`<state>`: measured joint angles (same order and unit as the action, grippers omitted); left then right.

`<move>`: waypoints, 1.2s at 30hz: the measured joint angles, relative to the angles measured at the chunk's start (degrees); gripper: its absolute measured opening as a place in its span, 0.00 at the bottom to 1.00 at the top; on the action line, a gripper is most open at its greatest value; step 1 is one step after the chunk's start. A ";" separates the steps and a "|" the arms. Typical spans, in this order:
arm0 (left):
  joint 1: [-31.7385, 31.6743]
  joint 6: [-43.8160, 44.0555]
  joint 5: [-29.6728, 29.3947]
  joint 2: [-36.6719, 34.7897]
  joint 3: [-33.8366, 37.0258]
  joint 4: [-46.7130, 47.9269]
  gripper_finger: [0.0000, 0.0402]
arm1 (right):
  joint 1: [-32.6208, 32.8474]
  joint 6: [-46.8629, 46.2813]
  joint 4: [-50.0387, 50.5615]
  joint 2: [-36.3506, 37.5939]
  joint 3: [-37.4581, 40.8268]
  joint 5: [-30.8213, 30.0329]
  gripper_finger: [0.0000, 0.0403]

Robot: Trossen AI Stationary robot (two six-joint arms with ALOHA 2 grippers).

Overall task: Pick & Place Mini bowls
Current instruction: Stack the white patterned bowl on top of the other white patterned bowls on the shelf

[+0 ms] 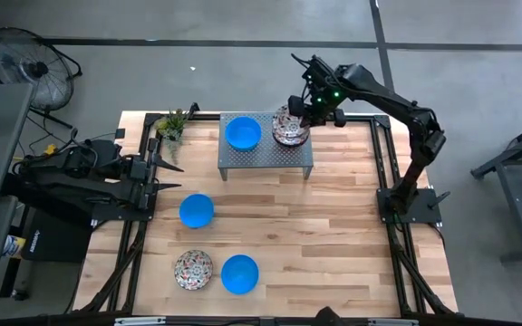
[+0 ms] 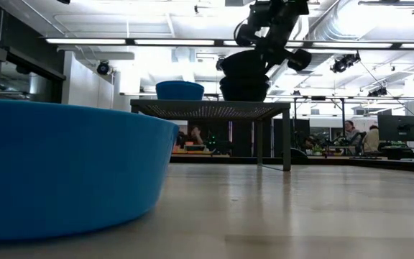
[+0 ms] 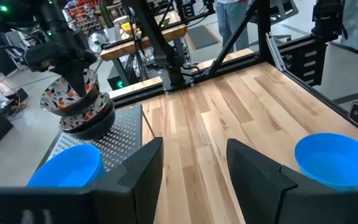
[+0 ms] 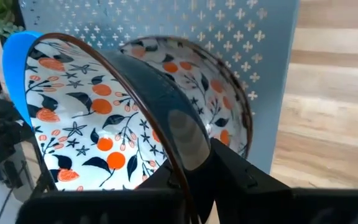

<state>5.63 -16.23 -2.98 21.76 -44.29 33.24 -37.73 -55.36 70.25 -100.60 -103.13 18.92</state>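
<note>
A perforated metal stand (image 1: 265,158) at the table's far middle carries a blue mini bowl (image 1: 243,133) and a floral mini bowl (image 3: 91,123). My right gripper (image 1: 304,116) is shut on a second floral mini bowl (image 4: 98,118), held tilted right above the one on the stand. On the wood lie a blue bowl (image 1: 197,210), a floral bowl (image 1: 193,269) and another blue bowl (image 1: 239,273). My left gripper (image 1: 179,177) waits open at the table's left edge, with nothing between its fingers. My right gripper pinches the floral bowl's rim (image 4: 178,163), one finger inside the bowl and one on its outer wall (image 4: 241,174). The fingers slant down from the table's far right. The bowl tilts just over the floral bowl on the stand; I cannot tell whether the two touch.
A small potted plant (image 1: 172,125) stands at the far left, beside the stand. Bare wood lies between the stand and the bowls near the front, and along the table's right side. The right arm's base (image 1: 409,201) sits at the right edge.
</note>
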 joint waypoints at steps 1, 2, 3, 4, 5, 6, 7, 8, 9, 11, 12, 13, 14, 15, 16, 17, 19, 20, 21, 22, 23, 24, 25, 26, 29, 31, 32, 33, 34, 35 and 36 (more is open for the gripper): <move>0.00 0.02 0.05 0.00 0.00 0.02 0.43 | 0.35 -0.14 0.09 -0.31 0.00 -0.02 0.09; 0.00 0.02 0.10 0.00 0.00 0.00 0.43 | 0.70 -0.19 0.10 -0.60 0.00 -0.02 0.10; 0.00 0.02 0.11 0.00 0.00 0.01 0.43 | 1.04 -0.30 0.03 -0.91 0.00 -0.17 0.10; 0.00 0.02 0.13 0.00 0.00 0.05 0.43 | 1.41 -0.32 -0.07 -1.18 0.02 -0.43 0.09; 0.00 0.02 0.13 0.00 0.00 0.10 0.43 | 1.63 -0.34 -0.27 -1.38 0.04 -0.59 0.09; 0.00 0.04 0.13 0.00 0.00 0.25 0.43 | 1.89 -0.34 -0.66 -1.43 0.06 -0.83 0.08; 0.00 0.04 0.13 0.00 0.00 0.46 0.43 | 2.05 -0.35 -1.15 -1.42 0.07 -1.28 0.07; 0.00 0.04 0.13 0.00 0.00 0.61 0.43 | 2.21 -0.43 -1.70 -1.43 0.07 -1.70 0.07; 0.00 0.16 0.13 0.00 0.00 0.84 0.43 | 2.29 -0.86 -2.08 -1.41 0.07 -2.17 0.07; 0.00 0.48 0.13 0.00 0.00 1.52 0.43 | 2.29 -1.22 -2.23 -1.43 0.07 -2.72 0.07; 0.00 0.66 0.12 0.00 0.00 1.62 0.43 | 2.27 -1.27 -2.19 -1.44 0.07 -2.78 0.08; 0.00 0.93 0.11 0.00 0.00 1.65 0.43 | 2.27 -1.49 -2.15 -1.42 0.04 -2.92 0.09; 0.00 1.09 0.11 0.00 0.00 1.68 0.43 | 2.27 -1.68 -2.11 -1.41 0.04 -3.17 0.10; 0.00 1.15 0.11 0.00 0.00 1.68 0.43 | 2.29 -1.80 -2.09 -1.41 0.04 -3.46 0.11; 0.00 1.33 0.11 0.00 0.00 1.66 0.43 | 2.29 -1.85 -2.06 -1.42 0.05 -3.71 0.11; 0.00 1.39 0.11 0.00 0.00 1.68 0.43 | 2.29 -1.85 -2.04 -1.44 0.04 -3.97 0.11; 0.00 1.51 0.11 0.00 0.00 1.68 0.43 | 2.29 -1.81 -2.04 -1.44 0.07 -4.14 0.09; 0.00 1.51 0.11 0.00 0.00 1.68 0.43 | 2.29 -1.77 -2.03 -1.41 0.05 -4.15 0.09; 0.00 1.52 0.11 0.00 0.00 1.68 0.43 | 2.29 -1.70 -2.01 -1.43 0.05 -4.24 0.08; 0.00 1.51 0.11 0.00 0.00 1.68 0.43 | 2.29 -1.66 -2.00 -1.42 0.06 -4.49 0.07; 0.00 1.51 0.11 0.00 0.00 1.68 0.43 | 2.29 -1.61 -2.00 -1.42 0.05 -4.82 0.07; 0.00 1.52 0.11 0.00 0.00 1.68 0.43 | 2.29 -1.52 -1.98 -1.44 0.06 -5.10 0.07; 0.00 1.52 0.09 0.00 0.00 1.68 0.43 | 2.29 -1.50 -2.00 -1.44 0.05 -5.15 0.07; 0.00 1.51 0.11 0.00 0.00 1.68 0.43 | 2.29 -1.50 -1.98 -1.44 0.05 -5.14 0.08; 0.00 1.53 0.09 0.00 0.00 1.67 0.43 | 2.29 -1.59 -1.97 -1.44 0.49 -5.11 0.12; 0.00 1.52 0.07 0.00 0.00 1.67 0.43 | 2.29 -1.52 -1.26 -1.44 0.87 -5.15 0.12; 0.00 1.53 0.07 0.00 0.00 1.67 0.43 | 2.29 -1.34 -0.79 -1.46 0.90 -5.29 0.12; 0.01 1.53 0.07 0.00 0.00 1.68 0.43 | 2.29 -1.15 -0.58 -1.46 0.90 -5.53 0.12; 0.00 1.53 0.06 0.00 0.00 1.66 0.43 | 2.29 -0.92 -0.61 -1.46 0.90 -5.82 0.11; 0.00 1.53 0.04 0.00 0.00 1.68 0.43 | 2.29 -0.75 -0.70 -1.46 0.90 -6.09 0.11; 0.00 1.53 0.04 0.00 0.00 1.68 0.43 | 2.29 -0.71 -0.71 -1.46 0.90 -6.21 0.10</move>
<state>5.63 -14.70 -2.94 21.76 -44.29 34.92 -35.44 -56.07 69.54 -102.06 -102.24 12.71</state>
